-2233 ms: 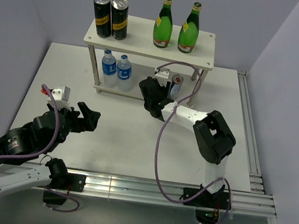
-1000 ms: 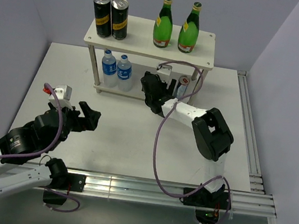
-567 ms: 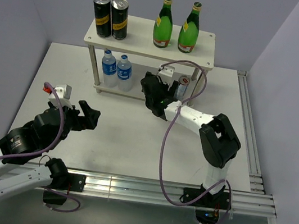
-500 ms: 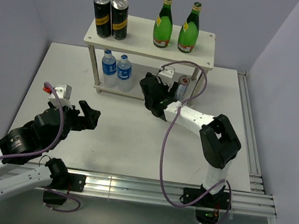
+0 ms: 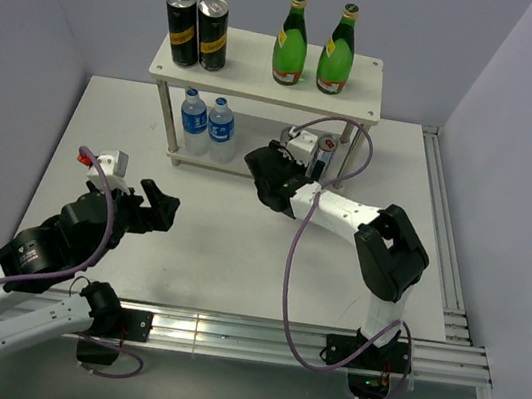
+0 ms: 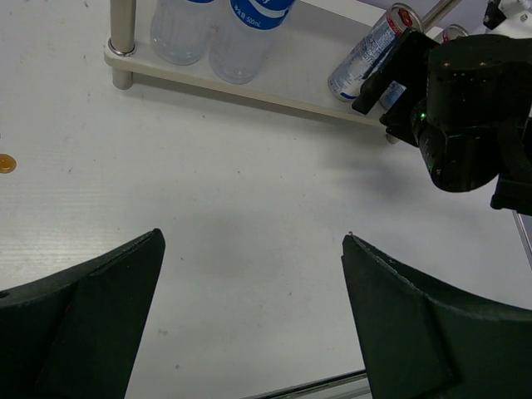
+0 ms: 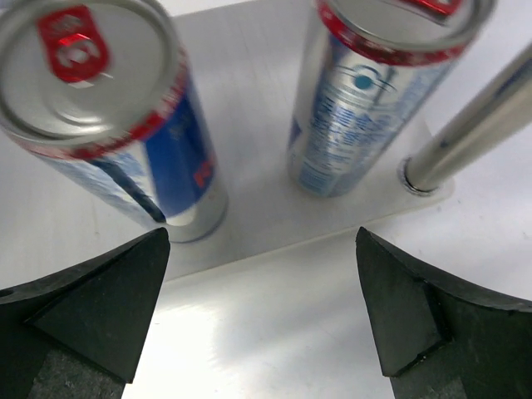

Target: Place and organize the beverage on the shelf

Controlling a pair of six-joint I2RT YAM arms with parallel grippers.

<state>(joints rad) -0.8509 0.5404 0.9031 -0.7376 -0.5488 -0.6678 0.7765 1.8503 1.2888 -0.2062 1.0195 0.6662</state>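
Note:
The white shelf [image 5: 264, 83] carries two green bottles [image 5: 313, 50] on its top board. Two water bottles [image 5: 206, 125] stand at the left of its lower board [image 6: 291, 79]. Two silver cans [image 7: 108, 125] [image 7: 374, 91] stand upright side by side at the right of that board, also visible in the left wrist view [image 6: 370, 54]. My right gripper [image 5: 282, 162] [image 7: 259, 249] hangs open just in front of the cans, with nothing between its fingers. My left gripper [image 5: 159, 205] [image 6: 253, 241] is open over bare table, well short of the shelf.
Two taller black cans [image 5: 196, 32] stand on the top board's left end. A shelf leg [image 7: 465, 141] rises just right of the silver cans. A small orange disc [image 6: 6, 163] lies on the table at the left. A purple cable [image 5: 288, 264] loops off the right arm.
My right gripper has drawn back a little from the lower board, leaving the silver cans standing there. The left arm has not moved.

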